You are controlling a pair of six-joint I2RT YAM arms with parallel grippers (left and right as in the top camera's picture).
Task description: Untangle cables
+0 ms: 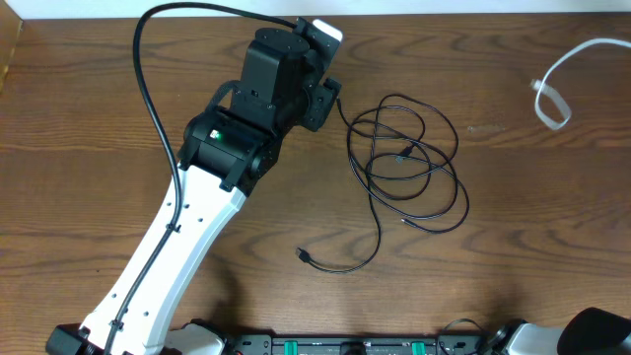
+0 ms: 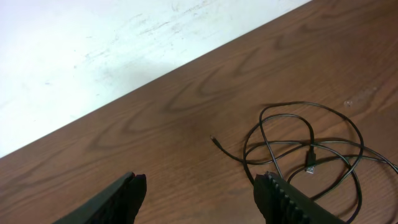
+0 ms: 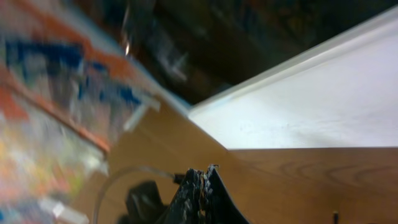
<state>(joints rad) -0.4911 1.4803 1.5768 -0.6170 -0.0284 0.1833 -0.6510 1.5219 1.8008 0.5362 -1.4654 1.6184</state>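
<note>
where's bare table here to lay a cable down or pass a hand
Widest bare table is lower right, bordered by the black cable tangle and the white cable. Another free patch lies left of the left arm. Crowded where the arm's head meets the tangle.

White arm link (image 1: 182,242), black wrist housing (image 1: 281,69), ribbed black left pincer (image 2: 200,182).

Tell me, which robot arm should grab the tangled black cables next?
Left, probably. The left gripper hangs open and empty right beside the black cable tangle. The right gripper is shut, and its arm is raised high above the table.
</note>
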